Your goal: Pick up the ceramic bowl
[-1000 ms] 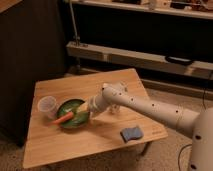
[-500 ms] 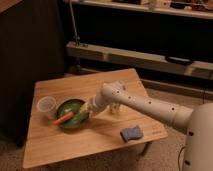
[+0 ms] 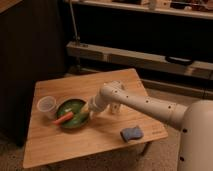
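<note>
The ceramic bowl (image 3: pixel 71 113) is a wide, shallow dark-green dish on the left half of the wooden table (image 3: pixel 105 132). An orange, carrot-like thing (image 3: pixel 63 119) lies in it across its left rim. My white arm reaches in from the lower right, and my gripper (image 3: pixel 88 111) is at the bowl's right rim, low over the table. A small translucent whitish cup (image 3: pixel 47 106) stands just left of the bowl.
A blue sponge (image 3: pixel 131 133) lies near the table's front right edge. A small pale object (image 3: pixel 116 107) stands behind my arm. A dark cabinet stands at the left, and a metal shelf rail (image 3: pixel 140 57) runs behind the table.
My arm has shifted slightly left and down toward the bowl's right rim. The bowl, cup and sponge have not moved.
</note>
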You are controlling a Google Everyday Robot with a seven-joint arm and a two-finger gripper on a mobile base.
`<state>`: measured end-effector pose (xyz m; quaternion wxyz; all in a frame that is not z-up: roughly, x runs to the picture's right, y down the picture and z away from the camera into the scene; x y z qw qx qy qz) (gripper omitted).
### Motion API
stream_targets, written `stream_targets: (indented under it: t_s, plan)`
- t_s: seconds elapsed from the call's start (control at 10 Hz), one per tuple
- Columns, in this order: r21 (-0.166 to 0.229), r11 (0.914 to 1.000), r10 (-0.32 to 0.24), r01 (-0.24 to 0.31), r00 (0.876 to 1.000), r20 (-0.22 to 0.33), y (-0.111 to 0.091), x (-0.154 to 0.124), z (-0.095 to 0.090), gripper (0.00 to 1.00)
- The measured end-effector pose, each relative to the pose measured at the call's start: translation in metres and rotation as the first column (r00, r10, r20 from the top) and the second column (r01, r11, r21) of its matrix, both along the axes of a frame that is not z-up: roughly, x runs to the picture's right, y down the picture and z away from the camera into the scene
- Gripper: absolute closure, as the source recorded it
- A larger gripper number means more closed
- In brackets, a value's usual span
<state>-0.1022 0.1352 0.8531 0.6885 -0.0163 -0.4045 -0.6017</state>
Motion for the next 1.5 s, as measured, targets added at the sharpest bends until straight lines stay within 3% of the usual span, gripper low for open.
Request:
stream_targets:
  t_s: [0.5,0.6,1.0,1.3,1.5]
  plan:
    - [-0.021,0.9997,-0.011,0.011,1.0,-0.005,0.003,-0.007,0.016,0.46]
    - [-0.025,0.9996,-0.011,0.011,1.0,-0.004,0.004,-0.008,0.017,0.51]
    - [-0.049,0.9987,-0.012,0.012,1.0,0.0,0.011,-0.01,0.017,0.91]
    - [-0.064,0.9974,-0.035,0.034,0.999,-0.015,0.012,-0.01,0.012,0.94]
    - [-0.056,0.9976,-0.041,0.041,0.999,0.004,-0.006,-0.002,-0.01,0.94]
